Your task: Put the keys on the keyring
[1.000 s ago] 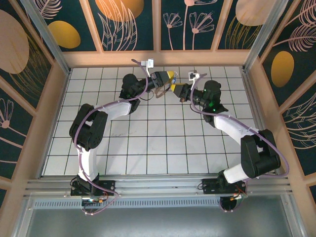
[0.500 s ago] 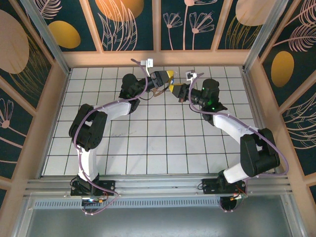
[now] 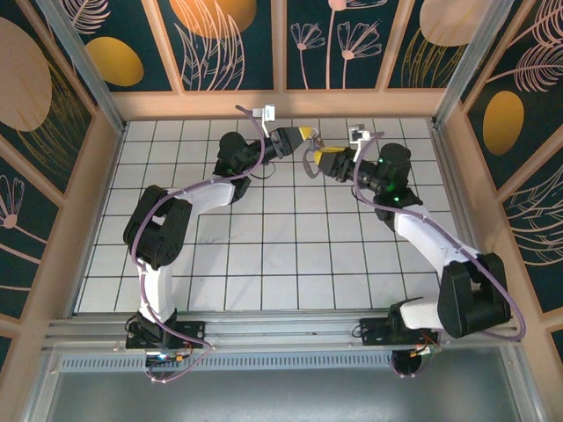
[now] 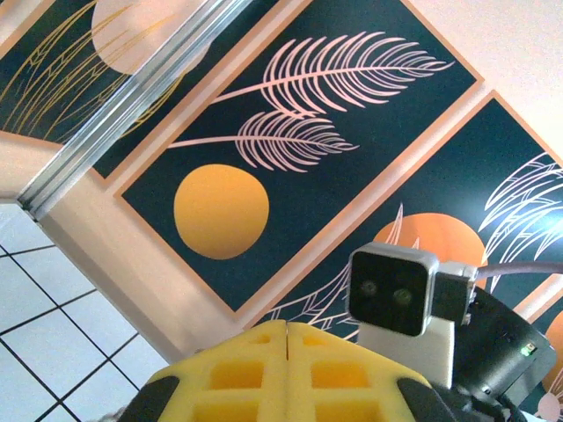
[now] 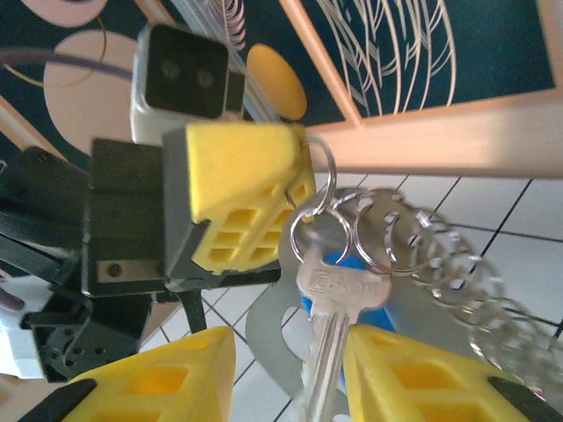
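My left gripper [image 3: 305,133] is pressed fully closed; in my left wrist view the two yellow pads meet along a single seam. From my right wrist I see those pads pinching the thin metal ring of the keyring [image 5: 333,172] at their tip. The key [image 5: 337,290] hangs on that ring, its silver blade pointing down with a bright blue piece [image 5: 359,264] just behind it. A chain of linked rings [image 5: 440,264] trails off to the right. My right gripper [image 5: 286,352] stands partly apart. The key's blade drops through the gap close to one finger, and I cannot tell whether it touches, but it is not clamped. Both grippers are held up over the far rows of the tiled table [image 3: 264,264], close to the wooden ledge [image 5: 457,132] of the back wall, so there is little room beyond them. The tiles towards my bases and out to both sides lie open. A second ago my right fingers were closed and sat tip to tip with the left ones. Since then they have parted and my right wrist has swung to the right, leaving a small gap. My left arm is where it was.
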`<state>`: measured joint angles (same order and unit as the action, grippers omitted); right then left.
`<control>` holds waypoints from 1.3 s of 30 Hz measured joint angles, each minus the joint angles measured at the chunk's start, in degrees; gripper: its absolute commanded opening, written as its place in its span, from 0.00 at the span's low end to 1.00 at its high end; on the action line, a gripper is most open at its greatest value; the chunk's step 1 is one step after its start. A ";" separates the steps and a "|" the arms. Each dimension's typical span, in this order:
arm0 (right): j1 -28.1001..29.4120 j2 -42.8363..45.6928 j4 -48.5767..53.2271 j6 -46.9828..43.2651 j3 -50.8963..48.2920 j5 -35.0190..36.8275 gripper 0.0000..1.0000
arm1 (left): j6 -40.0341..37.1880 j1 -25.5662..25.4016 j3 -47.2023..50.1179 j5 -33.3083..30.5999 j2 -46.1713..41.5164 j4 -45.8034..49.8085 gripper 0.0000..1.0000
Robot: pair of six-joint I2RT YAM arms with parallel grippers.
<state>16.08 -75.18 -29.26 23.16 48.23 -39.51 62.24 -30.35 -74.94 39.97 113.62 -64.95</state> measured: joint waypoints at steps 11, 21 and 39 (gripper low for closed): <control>-3.87 0.11 -3.56 8.74 0.90 -0.20 0.38 | 0.00 0.00 0.00 0.00 0.00 -0.02 0.00; -3.69 -6.80 -12.72 19.30 3.76 -1.75 0.38 | 0.00 -0.07 0.00 0.02 0.00 -0.02 0.00; -1.60 -12.33 -16.11 23.26 6.80 -2.58 0.21 | 0.00 -0.66 0.00 0.04 0.00 -0.02 0.00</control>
<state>14.48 -87.50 -45.36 46.41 55.02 -42.09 62.24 -31.00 -74.94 40.01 113.62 -64.97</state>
